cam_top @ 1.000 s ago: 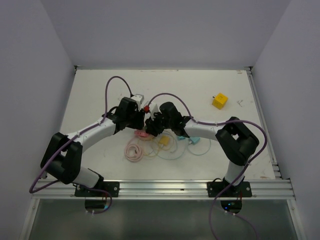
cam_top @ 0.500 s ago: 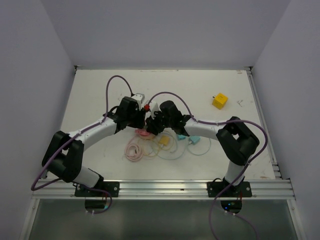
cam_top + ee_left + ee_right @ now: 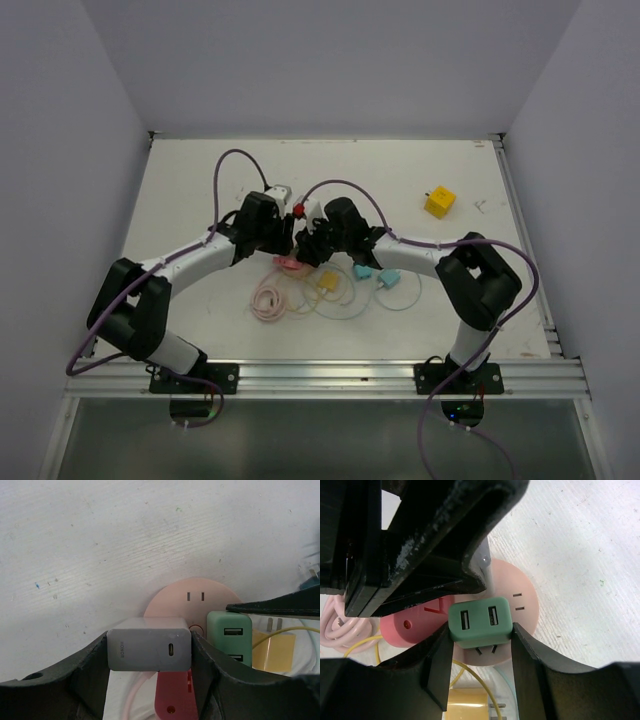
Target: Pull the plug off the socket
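A round pink socket (image 3: 195,592) lies on the white table. Two plugs stand on its face: a grey plug (image 3: 150,650) and a green two-port plug (image 3: 480,620). My left gripper (image 3: 150,652) is shut on the grey plug, one finger on each side. My right gripper (image 3: 480,635) is shut on the green plug (image 3: 229,637) in the same way. From above, both grippers meet nose to nose over the socket (image 3: 290,263). Whether the green plug's prongs are fully seated is hidden.
To the right of the socket lie a yellow plug (image 3: 328,283) with a thin yellow cable and two teal plugs (image 3: 388,279). A coiled pink cable (image 3: 268,300) lies near left. A yellow cube (image 3: 438,203) sits far right. The left arm's body (image 3: 420,545) crowds the right wrist view.
Both grippers and the socket between them have shifted slightly right and farther from the arm bases. Both grips are unchanged.
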